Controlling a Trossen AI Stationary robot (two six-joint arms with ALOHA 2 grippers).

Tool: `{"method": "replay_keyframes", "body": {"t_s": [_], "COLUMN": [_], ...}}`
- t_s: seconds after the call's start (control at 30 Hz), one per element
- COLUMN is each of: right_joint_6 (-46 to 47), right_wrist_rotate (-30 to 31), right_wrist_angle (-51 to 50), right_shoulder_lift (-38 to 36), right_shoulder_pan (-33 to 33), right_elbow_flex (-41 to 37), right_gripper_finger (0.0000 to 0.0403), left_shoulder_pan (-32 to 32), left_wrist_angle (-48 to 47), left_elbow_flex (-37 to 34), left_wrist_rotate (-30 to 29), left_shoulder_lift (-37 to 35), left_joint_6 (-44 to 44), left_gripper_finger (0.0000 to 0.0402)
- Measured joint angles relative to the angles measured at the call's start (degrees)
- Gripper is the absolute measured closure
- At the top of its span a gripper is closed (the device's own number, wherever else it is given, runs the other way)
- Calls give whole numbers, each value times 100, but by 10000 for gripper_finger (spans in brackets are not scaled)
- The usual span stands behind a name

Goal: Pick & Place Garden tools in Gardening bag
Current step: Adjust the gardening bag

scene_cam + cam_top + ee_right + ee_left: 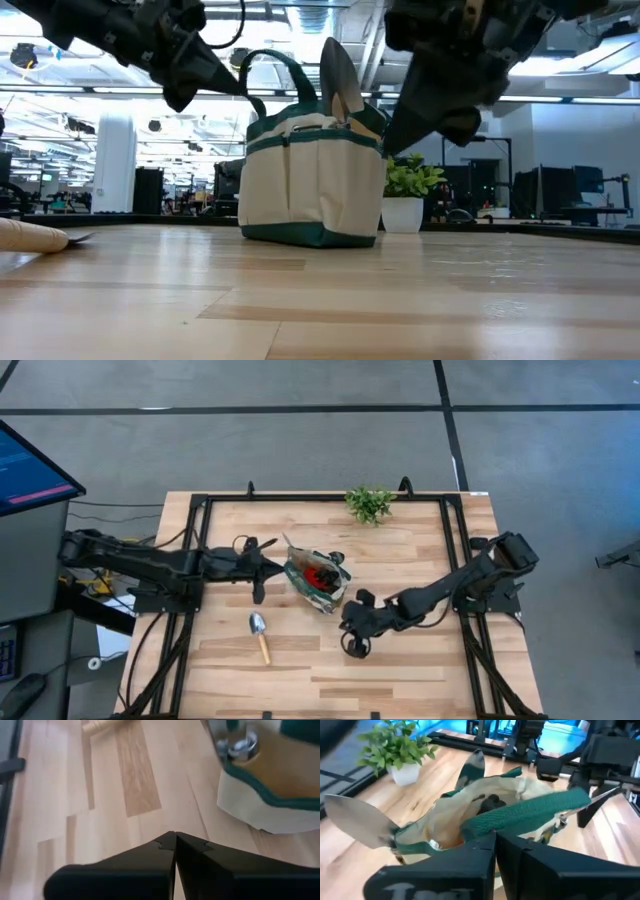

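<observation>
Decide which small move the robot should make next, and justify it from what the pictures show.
Probably swing the right gripper, its jaws shut and empty, toward the gardening bag, not the trowel lying alone on the table. The bag already holds other tools, and the left gripper sits at its rim.

Overhead straight down, low camera level across the table, wrist cameras close, all sharing the gardening bag (316, 580)

Cut off at the low view's left edge: most of the trowel (30, 236) lying on the tabletop (320, 300), only a handle end and a dark sliver of blade showing. Hidden inside the gardening bag (316, 578): lower parts of its tools, too small from above to tell apart. Blurred in the right wrist view: a metal fitting (239, 745) on the bag's rim.
</observation>
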Motion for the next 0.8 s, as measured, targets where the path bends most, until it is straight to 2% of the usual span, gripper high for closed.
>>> {"method": "replay_keyframes", "body": {"t_s": [0.13, 0.33, 0.5, 0.8], "right_joint_6": [-134, -270, -623, -587], "right_wrist_rotate": [-28, -5, -36, -365], "right_wrist_angle": [298, 489, 1000, 1009], "right_shoulder_lift": [173, 179, 180, 180], "right_shoulder_pan": [-73, -275, -427, -430], "right_elbow_flex": [-8, -9, -6, -6], "right_gripper_finger": [403, 403, 403, 403], "left_shoulder_pan": [-28, 215, 541, 1179], "left_wrist_angle": [-388, -384, -387, 200], "left_elbow_flex": [0, 0, 0, 0], "left_wrist_rotate": [-503, -534, -1, 809], "left_shoulder_lift": [-270, -427, -231, 596], "left_joint_6": [19, 205, 210, 219], "left_gripper_finger": [401, 401, 401, 401]}}
